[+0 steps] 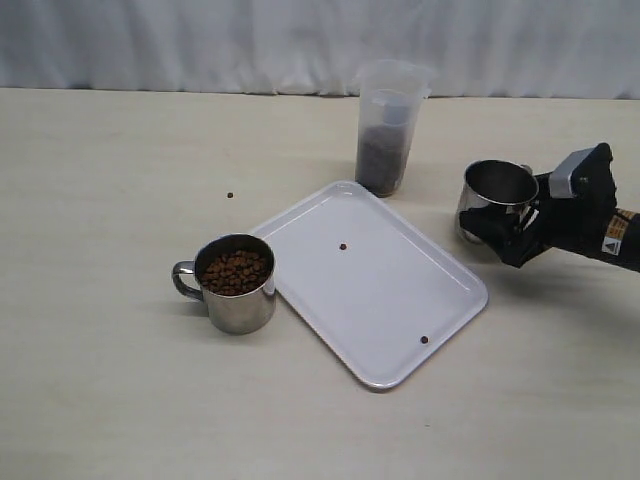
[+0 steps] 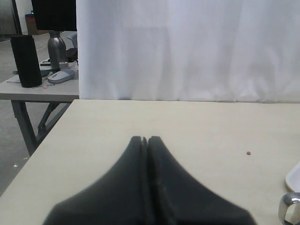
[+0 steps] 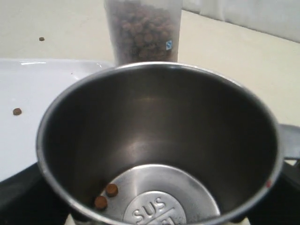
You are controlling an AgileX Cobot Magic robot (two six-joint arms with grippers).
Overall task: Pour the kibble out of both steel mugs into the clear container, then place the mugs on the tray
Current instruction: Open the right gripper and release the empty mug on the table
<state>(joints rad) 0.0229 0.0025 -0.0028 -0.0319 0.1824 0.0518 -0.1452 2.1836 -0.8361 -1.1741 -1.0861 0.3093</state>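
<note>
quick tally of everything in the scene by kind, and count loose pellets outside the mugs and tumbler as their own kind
shiny stainless-steel mugs: 2
tall clear plastic container: 1
flat white rectangular tray: 1
loose dark-brown kibble pellets: 3
total: 7

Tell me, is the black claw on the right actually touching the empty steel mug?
Touching. The exterior view shows the black fingers of the right gripper pressed round the empty mug, with no gap.
</note>
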